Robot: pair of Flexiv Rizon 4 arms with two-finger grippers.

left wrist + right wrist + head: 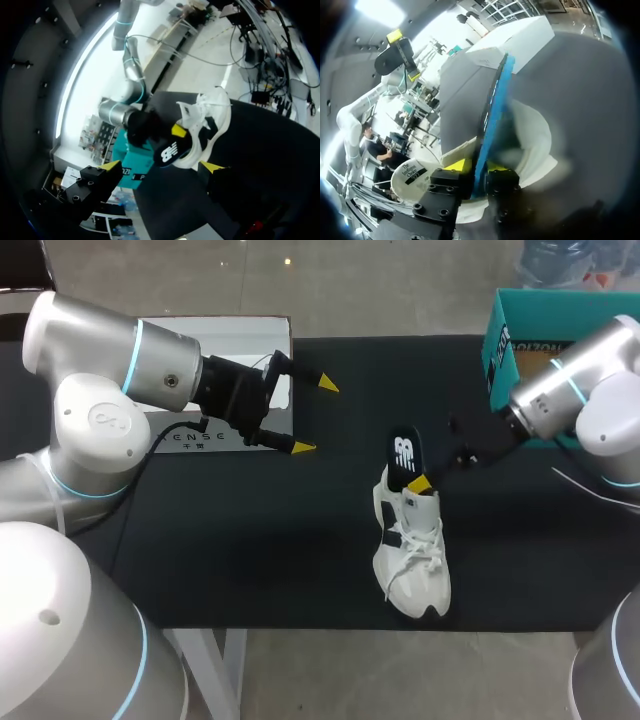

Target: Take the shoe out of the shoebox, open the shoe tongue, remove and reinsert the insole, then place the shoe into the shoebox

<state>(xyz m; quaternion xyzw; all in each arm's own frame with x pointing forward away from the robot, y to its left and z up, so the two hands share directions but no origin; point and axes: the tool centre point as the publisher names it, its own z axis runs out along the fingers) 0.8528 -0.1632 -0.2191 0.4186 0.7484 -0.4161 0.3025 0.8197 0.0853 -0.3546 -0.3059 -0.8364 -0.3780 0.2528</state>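
**Insole sticking out of the shoe, left arm hovering off to the side**

Starting on the left: your left arm comes in high over the table (250, 540), with the wrist turned so the left gripper (315, 416) points across toward the middle. Its two yellow-tipped fingers are spread wide with nothing between them. It hangs above the dark surface right by a white panel (250, 340) at the back left, well apart from the shoe.

In the middle, the white shoe (412, 560) sits on its sole near the table's front edge, toe toward that edge. The black insole (405, 452) pokes up out of the shoe's opening at the heel end and tilts up and back. Its underside shows blue in the right wrist view.

On the right, your right arm reaches in from the right side, angled down toward the middle. The right gripper (476, 166) is opening around the insole, one yellow tip loosely on each side of it just above the shoe. The teal shoebox (505, 325) stands at the back right, behind that arm, and the shoe is outside it.
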